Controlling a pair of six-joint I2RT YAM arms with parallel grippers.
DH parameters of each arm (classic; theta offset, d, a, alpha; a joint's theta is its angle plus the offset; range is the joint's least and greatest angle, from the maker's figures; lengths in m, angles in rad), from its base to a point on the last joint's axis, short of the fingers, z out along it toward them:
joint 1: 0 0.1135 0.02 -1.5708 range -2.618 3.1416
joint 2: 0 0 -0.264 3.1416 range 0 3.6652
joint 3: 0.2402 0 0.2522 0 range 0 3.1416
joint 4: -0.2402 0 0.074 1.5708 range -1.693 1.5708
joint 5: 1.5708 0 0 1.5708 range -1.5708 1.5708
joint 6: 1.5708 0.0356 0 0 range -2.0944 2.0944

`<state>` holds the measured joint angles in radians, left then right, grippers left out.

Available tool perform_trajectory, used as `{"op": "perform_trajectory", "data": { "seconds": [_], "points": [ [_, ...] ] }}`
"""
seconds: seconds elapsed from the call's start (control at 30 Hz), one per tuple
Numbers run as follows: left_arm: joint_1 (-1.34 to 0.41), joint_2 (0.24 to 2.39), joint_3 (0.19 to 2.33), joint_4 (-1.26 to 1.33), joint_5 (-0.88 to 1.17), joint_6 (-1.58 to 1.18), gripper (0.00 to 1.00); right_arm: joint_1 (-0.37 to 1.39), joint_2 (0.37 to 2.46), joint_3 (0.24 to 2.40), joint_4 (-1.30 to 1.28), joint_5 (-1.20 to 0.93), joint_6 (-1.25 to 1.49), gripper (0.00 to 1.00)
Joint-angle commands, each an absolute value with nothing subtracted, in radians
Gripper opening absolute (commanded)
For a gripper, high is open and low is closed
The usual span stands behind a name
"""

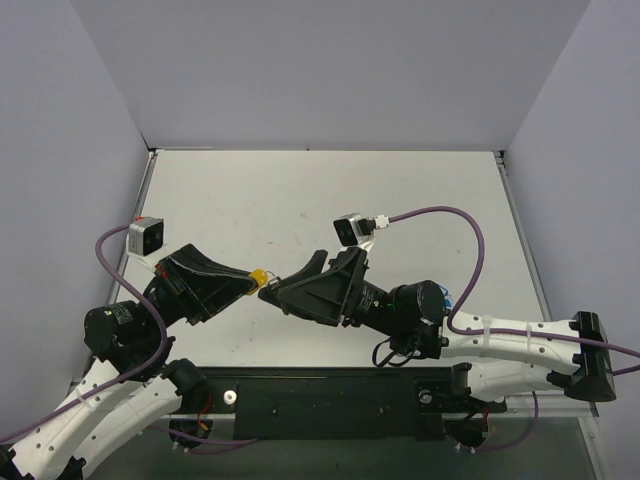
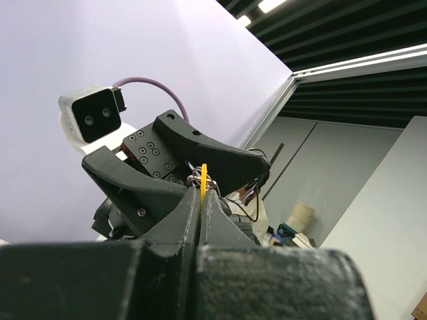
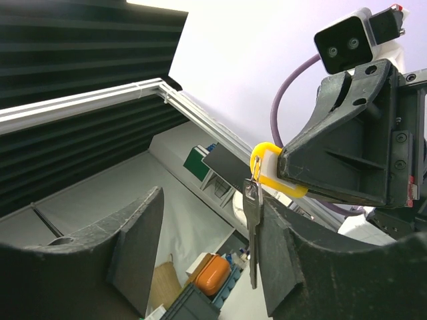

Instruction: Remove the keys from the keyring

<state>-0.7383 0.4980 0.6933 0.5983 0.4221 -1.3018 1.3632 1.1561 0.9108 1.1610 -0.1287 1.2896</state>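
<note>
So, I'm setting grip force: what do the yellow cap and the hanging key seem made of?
Yellow cap: probably plastic, matte; its colour is opaque and even, its edges rounded. Hanging key: likely metal, silvery with a dull sheen; the blade is thin and flat.

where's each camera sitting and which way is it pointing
top: above and behind the robot, looking down at the table; left hand and right hand meet there.
left wrist: looks up along its own shut fingers at the right hand.
right wrist: looks up between its open fingers at the left hand.
all share the yellow key.
</note>
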Motion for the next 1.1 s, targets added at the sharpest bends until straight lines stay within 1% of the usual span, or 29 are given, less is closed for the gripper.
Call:
{"op": "perform_trajectory", "data": {
  "seconds": [0.0,0.17,0.2,0.37,0.4,0.43,0.47,0.53,0.67,0.77,0.8,0.83,0.87,0.9,0.93,0.97,1.0,1.07],
  "points": [
    [-0.742,0.486,0.730,0.632,0.416,-1.304,0.00,1.370,1.132,0.923,1.232,-0.112,1.275,0.48],
    [-0.742,0.483,0.726,0.630,0.414,-1.302,0.00,1.370,1.124,0.927,1.190,-0.109,1.261,0.38],
    [-0.742,0.482,0.726,0.630,0.414,-1.301,0.00,1.367,1.123,0.930,1.171,-0.109,1.259,0.33],
    [-0.744,0.477,0.724,0.618,0.414,-1.290,0.00,1.367,1.111,0.936,1.115,-0.100,1.243,0.20],
    [-0.742,0.473,0.726,0.614,0.416,-1.287,0.00,1.367,1.112,0.937,1.100,-0.100,1.243,0.14],
    [-0.744,0.472,0.723,0.612,0.416,-1.287,0.00,1.367,1.108,0.942,1.086,-0.098,1.236,0.11],
    [-0.744,0.469,0.723,0.609,0.414,-1.285,0.00,1.368,1.108,0.946,1.056,-0.098,1.233,0.05],
    [-0.742,0.468,0.724,0.603,0.416,-1.282,0.00,1.367,1.101,0.960,1.002,-0.098,1.220,0.00],
    [-0.742,0.453,0.736,0.555,0.425,-1.259,0.00,1.367,1.085,0.991,0.878,-0.120,1.165,0.00],
    [-0.744,0.430,0.755,0.450,0.429,-1.215,0.00,1.368,1.059,1.035,0.682,-0.161,1.089,0.00],
    [-0.744,0.422,0.761,0.425,0.433,-1.206,0.03,1.367,1.042,1.045,0.628,-0.170,1.050,0.00],
    [-0.742,0.413,0.770,0.384,0.437,-1.186,0.11,1.364,1.034,1.067,0.541,-0.190,1.020,0.00],
    [-0.742,0.408,0.775,0.356,0.440,-1.175,0.22,1.364,1.016,1.077,0.484,-0.205,0.972,0.00],
    [-0.744,0.396,0.782,0.315,0.443,-1.157,0.28,1.361,1.008,1.104,0.386,-0.213,0.948,0.00],
    [-0.742,0.390,0.787,0.292,0.443,-1.149,0.38,1.359,0.993,1.118,0.344,-0.234,0.902,0.00],
    [-0.742,0.373,0.793,0.252,0.443,-1.132,0.41,1.355,0.988,1.143,0.259,-0.245,0.882,0.00],
    [-0.742,0.368,0.793,0.235,0.443,-1.126,0.48,1.353,0.976,1.158,0.223,-0.267,0.841,0.00],
    [-0.744,0.353,0.807,0.187,0.452,-1.105,0.54,1.347,0.960,1.198,0.123,-0.303,0.790,0.00]
  ]
}}
